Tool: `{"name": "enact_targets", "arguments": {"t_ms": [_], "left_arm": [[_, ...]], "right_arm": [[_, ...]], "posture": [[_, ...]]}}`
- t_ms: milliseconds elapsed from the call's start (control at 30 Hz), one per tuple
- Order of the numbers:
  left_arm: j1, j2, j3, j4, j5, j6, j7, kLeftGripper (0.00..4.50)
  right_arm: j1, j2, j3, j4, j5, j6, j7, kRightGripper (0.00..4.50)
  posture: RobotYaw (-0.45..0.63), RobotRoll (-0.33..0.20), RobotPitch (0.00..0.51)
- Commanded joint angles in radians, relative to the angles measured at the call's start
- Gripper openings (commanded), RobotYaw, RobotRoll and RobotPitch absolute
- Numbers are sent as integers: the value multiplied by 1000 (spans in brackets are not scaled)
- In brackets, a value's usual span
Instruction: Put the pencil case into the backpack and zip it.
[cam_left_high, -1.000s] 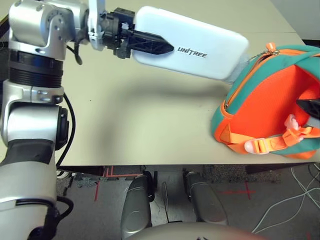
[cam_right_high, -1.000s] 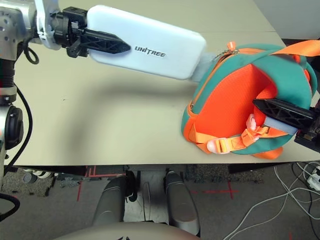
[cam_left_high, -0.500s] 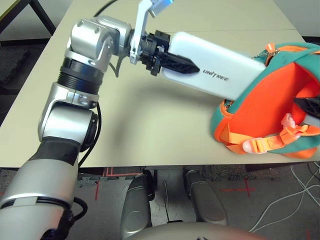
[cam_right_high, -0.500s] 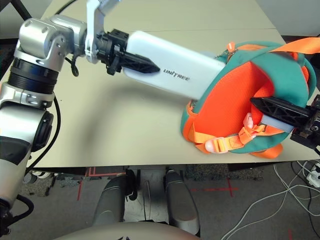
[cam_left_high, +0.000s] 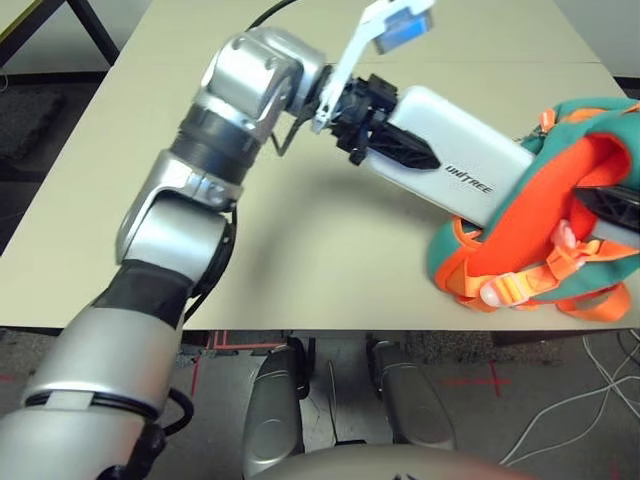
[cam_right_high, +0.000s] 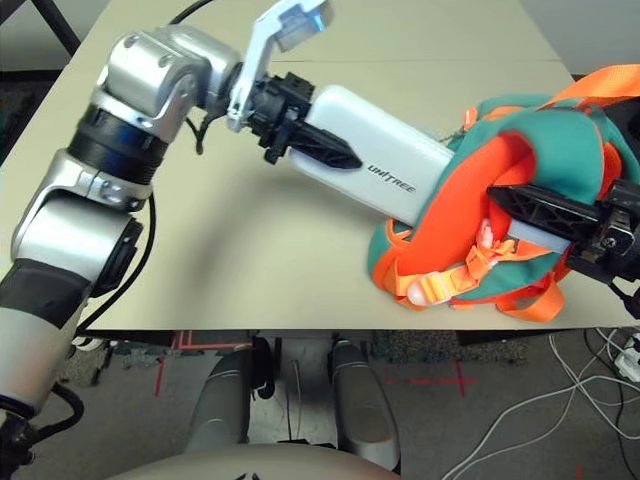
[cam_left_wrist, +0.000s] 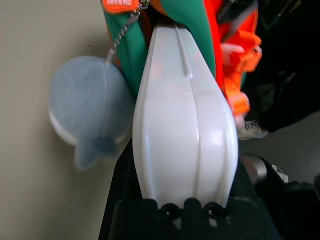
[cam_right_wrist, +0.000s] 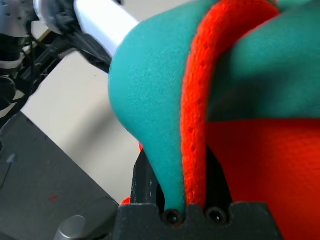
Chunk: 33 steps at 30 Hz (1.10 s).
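A: Left gripper (cam_right_high: 325, 152): what is it doing?
B: It is pinching the near end of the pencil case (cam_right_high: 385, 170), one black finger (cam_right_high: 330, 152) lying across the top face. The case is pointing away from the fingers, slanting down toward the backpack (cam_right_high: 560, 130).

A: Where is the far end of the case sitting?
B: It is going into the backpack's opening, between the teal fabric and the orange back panel. The "UNITREE" lettering is showing just outside the opening. In the left wrist view the white case (cam_left_wrist: 182, 135) is narrowing into the teal and orange fabric ahead of the fingers.

A: Right gripper (cam_right_high: 530, 208)?
B: It is pressing together on the backpack, fingers nipping a fold of teal fabric and orange edging (cam_right_wrist: 197, 115). It is holding the bag on the table (cam_left_high: 300, 240), opposite the left gripper.

A: Anything beside the case?
B: A grey plush charm (cam_left_wrist: 87, 107) is hanging on a chain from the bag, lying on the table just beside the case
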Motion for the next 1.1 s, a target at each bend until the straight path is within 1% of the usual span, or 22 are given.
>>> {"name": "enact_targets", "arguments": {"t_ms": [33,233,300,433,533,733,800,833,867,967,1033,1067,1100], "left_arm": [[-66,-61,1,9,1,-22,-36,1222],[-104,-83,32,-9,-19,27,-62,1222],[-100,-90,17,-17,-7,25,-55,1222],[-29,-111,-60,-84,26,29,-48,1222],[25,-107,-100,-150,33,45,-57,1222],[71,-80,-76,-216,18,87,-41,1222],[65,-49,-31,-227,4,101,-34,1953],[62,-33,-7,-233,-6,105,-35,2186],[55,-10,21,-237,-19,118,-34,2545],[38,47,96,-225,-47,137,-8,3779],[34,74,125,-215,-54,138,7,4472],[34,89,133,-209,-54,138,9,4500],[33,107,146,-190,-49,129,18,4435]], "right_arm": [[-29,-4,45,5,-12,-15,12,54],[-66,9,82,16,-35,-20,20,54],[-77,14,98,20,-44,-24,24,54],[-113,25,138,28,-66,-39,33,54],[-132,29,155,32,-77,-41,40,54],[-165,37,180,40,-95,-45,47,54],[-175,36,187,44,-100,-43,51,54],[-179,35,189,46,-103,-42,53,54],[-185,35,191,49,-106,-39,55,54],[-194,34,193,55,-114,-32,62,54],[-197,35,195,57,-120,-31,66,54],[-200,37,198,58,-123,-31,67,54],[-203,37,202,62,-129,-31,72,54]], "posture": [[-263,0,247],[-252,0,245],[-240,0,242],[-235,0,234],[-230,0,231],[-217,0,229],[-212,0,227],[-212,0,227],[-210,0,227],[-203,0,224],[-203,0,224],[-195,0,223],[-195,0,223]]}}
